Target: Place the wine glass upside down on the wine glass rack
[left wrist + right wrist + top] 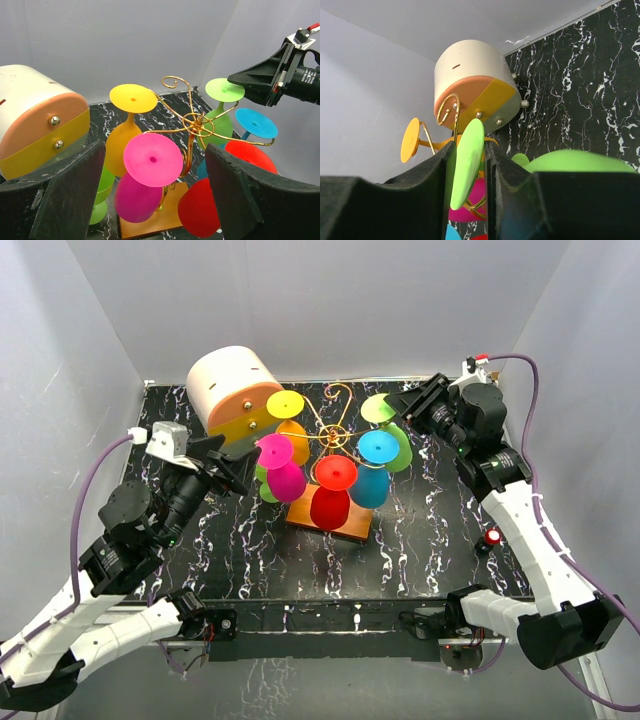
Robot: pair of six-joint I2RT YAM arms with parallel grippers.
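The wine glass rack, gold wire on an orange base, stands mid-table with several coloured glasses hanging upside down. A lime green wine glass hangs at its back right. My right gripper is at that glass's foot. In the right wrist view the disc sits tilted between the two pads, which stand slightly parted, one on each side of it. My left gripper hovers wide open left of the rack, facing the pink glass and holding nothing.
A cream-and-orange drum-shaped box lies at the back left, close behind the rack. A small red button sits on the black marbled table by the right arm. White walls enclose the back and sides.
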